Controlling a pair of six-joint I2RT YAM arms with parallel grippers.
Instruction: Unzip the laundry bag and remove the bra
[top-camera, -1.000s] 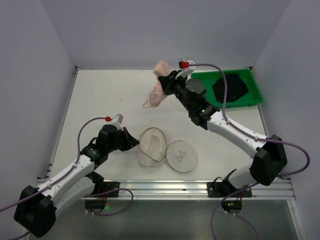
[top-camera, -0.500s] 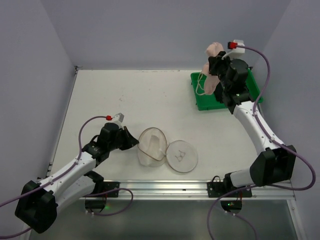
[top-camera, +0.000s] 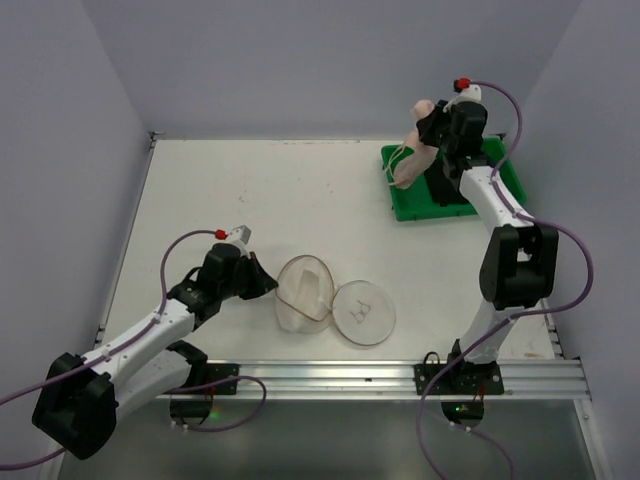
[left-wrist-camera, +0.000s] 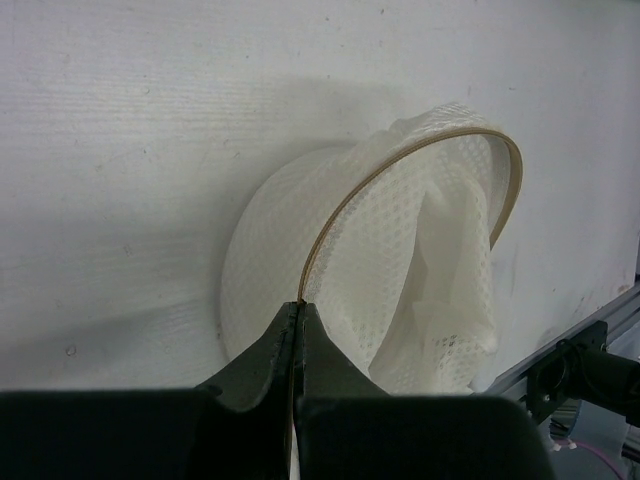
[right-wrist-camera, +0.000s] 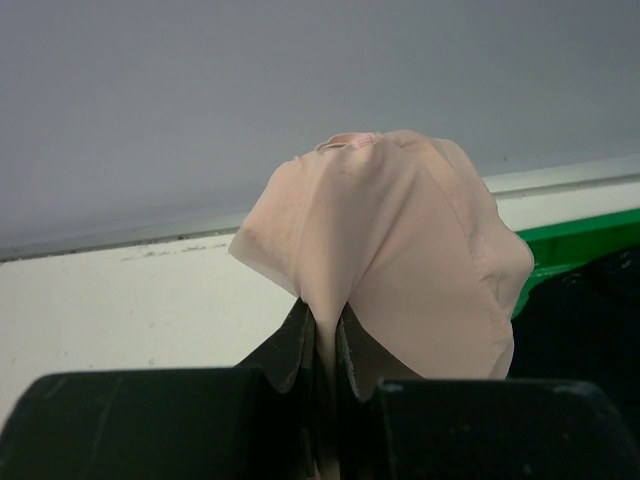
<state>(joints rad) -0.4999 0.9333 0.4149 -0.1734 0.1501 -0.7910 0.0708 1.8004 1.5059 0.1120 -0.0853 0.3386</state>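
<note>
My right gripper held its fingers clamped on the pink bra above the green tray, while my left gripper pinched the open laundry bag by its rim, near the table front edge

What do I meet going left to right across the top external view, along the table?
left fingers → laundry bag, open → round flap with the pictogram → bra, pinched in the right fingers
</note>
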